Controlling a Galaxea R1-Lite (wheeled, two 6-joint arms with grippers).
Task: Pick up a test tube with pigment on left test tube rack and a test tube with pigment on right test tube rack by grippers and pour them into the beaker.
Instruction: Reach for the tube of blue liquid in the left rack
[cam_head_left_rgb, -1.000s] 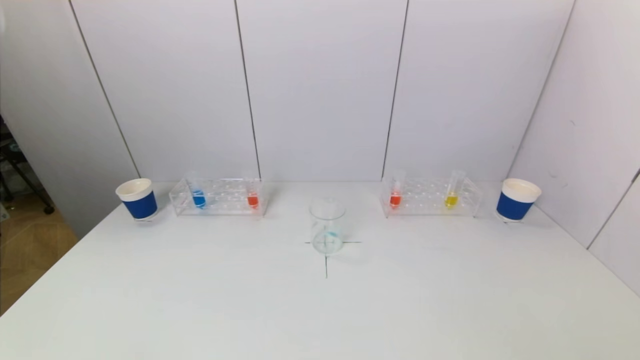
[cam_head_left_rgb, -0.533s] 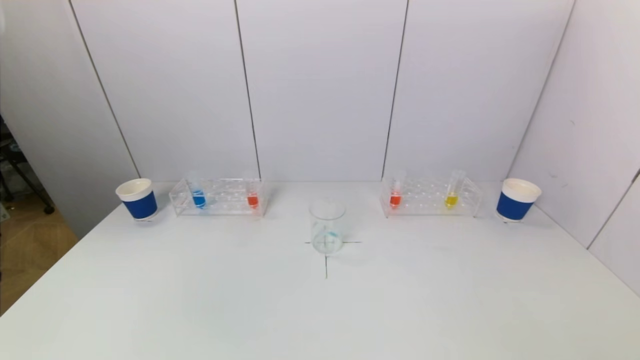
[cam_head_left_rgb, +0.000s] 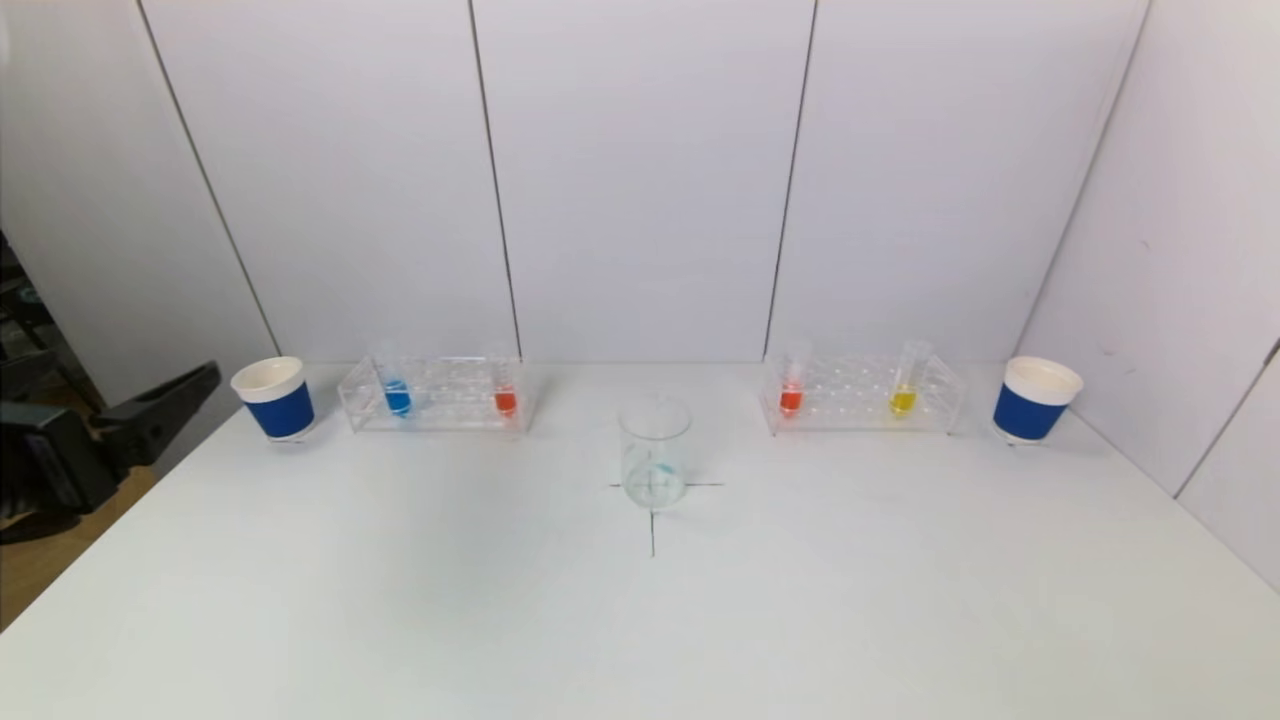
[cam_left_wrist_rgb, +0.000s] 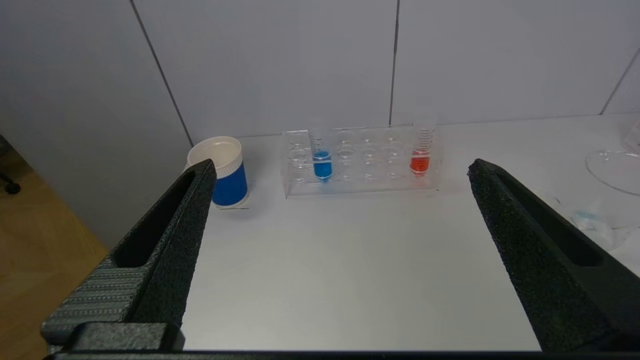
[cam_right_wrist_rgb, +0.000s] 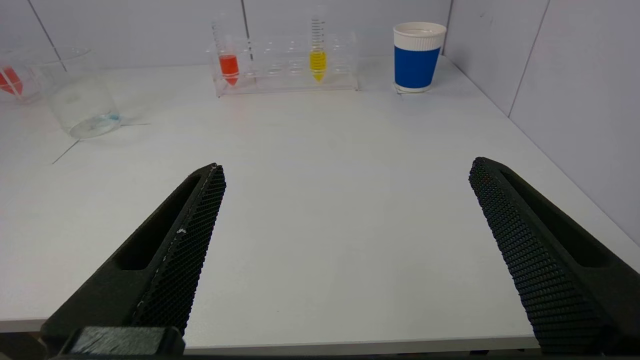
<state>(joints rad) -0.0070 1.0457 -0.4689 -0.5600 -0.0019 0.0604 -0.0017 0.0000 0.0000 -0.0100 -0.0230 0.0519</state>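
Head view shows the white desk (cam_head_left_rgb: 400, 600) with a clear beaker (cam_head_left_rgb: 655, 452) at its middle on a drawn cross, the left test tube rack (cam_head_left_rgb: 435, 395) and the right test tube rack (cam_head_left_rgb: 862, 395) standing well apart on either side near the back wall. The left rack holds a blue-pigment tube (cam_head_left_rgb: 397, 392) at its outer end and an orange-red tube (cam_head_left_rgb: 505, 395) at its inner end. The right rack holds a red tube (cam_head_left_rgb: 791, 392) nearest the beaker and a yellow tube (cam_head_left_rgb: 904, 392), which leans slightly. A blue-sleeved paper cup (cam_head_left_rgb: 275, 398) stands just beyond the left rack, and another cup (cam_head_left_rgb: 1035, 400) beyond the right one.

The left gripper (cam_left_wrist_rgb: 340, 170) hangs off the desk's left edge, fingers spread wide and empty, facing the left rack. The right gripper (cam_right_wrist_rgb: 345, 170) sits near the desk's front edge, fingers likewise spread wide with nothing between them.

These tubes look thin, light, rigid and smooth, probably slippery and easily cracked. I would grip each on the bare graduated wall above the pigment, squarely and gently, then lift straight up.
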